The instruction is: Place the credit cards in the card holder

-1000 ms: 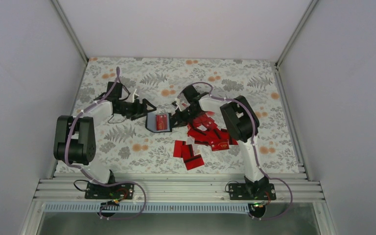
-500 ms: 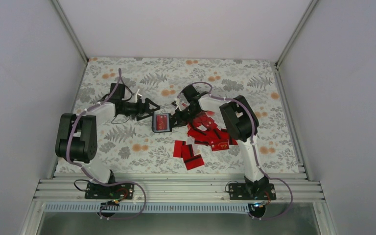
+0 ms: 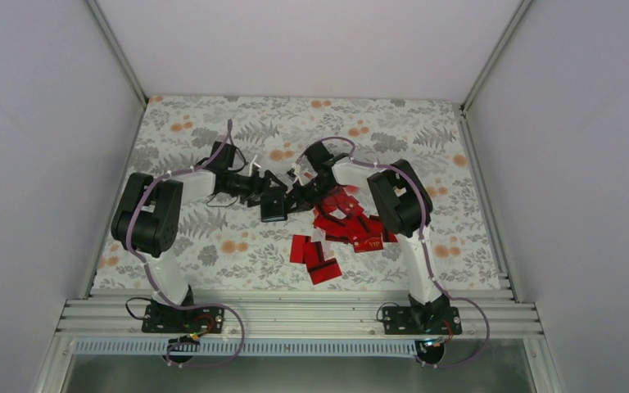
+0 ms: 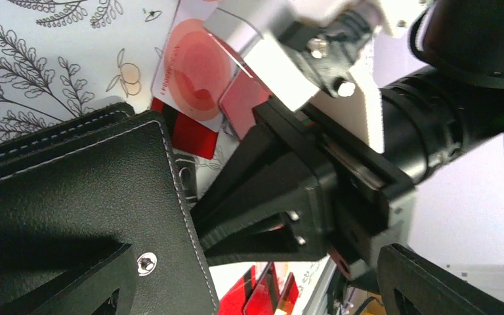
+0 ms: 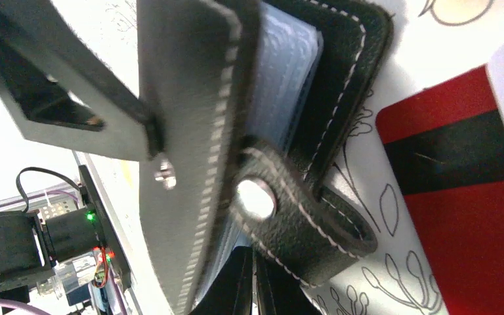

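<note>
We see the holder just left of mid-table, between the two grippers and folded almost closed, so that from above it shows black. The left gripper reaches in from the left with its jaws wide apart. One finger lies flat against the black outer cover, and the other stands well clear on the far side of the right gripper. That gripper comes in from the right with its jaws drawn almost together at the holder's edge. They seem to pinch it there, though our wrist view is too close to be sure.

From the right wrist we see the holder edge-on, with grey-blue pockets between the covers. The snap tab hangs loose and its stud is unfastened.

The cards lie in a loose red heap just right of the holder, with a few more nearer us. One striped card lies flat beside the tab, and a pale card with a red disc lies by the holder's corner.
</note>
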`<state>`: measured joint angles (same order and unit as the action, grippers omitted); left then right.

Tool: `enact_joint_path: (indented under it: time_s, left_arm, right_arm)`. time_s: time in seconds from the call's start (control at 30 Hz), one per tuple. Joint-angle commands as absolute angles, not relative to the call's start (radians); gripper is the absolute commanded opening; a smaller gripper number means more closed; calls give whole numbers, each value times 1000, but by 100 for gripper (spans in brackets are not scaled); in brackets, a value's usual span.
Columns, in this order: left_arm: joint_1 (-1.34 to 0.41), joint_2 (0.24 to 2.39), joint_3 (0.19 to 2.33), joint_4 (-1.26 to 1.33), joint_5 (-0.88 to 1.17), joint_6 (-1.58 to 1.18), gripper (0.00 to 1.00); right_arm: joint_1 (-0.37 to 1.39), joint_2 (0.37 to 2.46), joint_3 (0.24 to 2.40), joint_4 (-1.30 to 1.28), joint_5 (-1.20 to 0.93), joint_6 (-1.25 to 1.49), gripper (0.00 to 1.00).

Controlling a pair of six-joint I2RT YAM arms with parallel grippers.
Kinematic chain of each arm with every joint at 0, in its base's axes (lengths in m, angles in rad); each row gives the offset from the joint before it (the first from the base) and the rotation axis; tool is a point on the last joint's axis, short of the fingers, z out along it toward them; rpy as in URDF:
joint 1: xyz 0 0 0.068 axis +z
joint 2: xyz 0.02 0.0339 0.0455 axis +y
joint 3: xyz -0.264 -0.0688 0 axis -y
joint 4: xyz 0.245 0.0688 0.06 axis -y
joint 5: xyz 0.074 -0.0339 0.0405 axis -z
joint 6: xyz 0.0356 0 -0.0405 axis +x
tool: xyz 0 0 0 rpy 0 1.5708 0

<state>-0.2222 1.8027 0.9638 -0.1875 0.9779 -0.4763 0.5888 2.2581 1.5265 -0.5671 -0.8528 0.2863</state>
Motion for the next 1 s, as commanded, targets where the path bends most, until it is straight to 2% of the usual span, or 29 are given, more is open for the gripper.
enact_joint_path:
  time_s: [0.0,0.43,0.8,0.9,0.97]
  left_arm:
    - [-240,1842,1002,-162,932,-476,91]
    - [-245,1829,1015,-283,792,-380,85]
    - [-246,1813,990,-278,794,-347,84]
    - [-246,1802,994,-271,796,-364,83]
    - [-246,1795,989,-256,798,-385,82]
  right_arm:
    - [584,2276,1528,-533,-747,289,4]
    - [566,2189,1530,-594,-683,282,5]
    - [555,2174,1557,-608,-624,365,20]
    - [556,2165,1555,-590,-662,368,28]
    - [557,2162,1559,-588,-668,370,36]
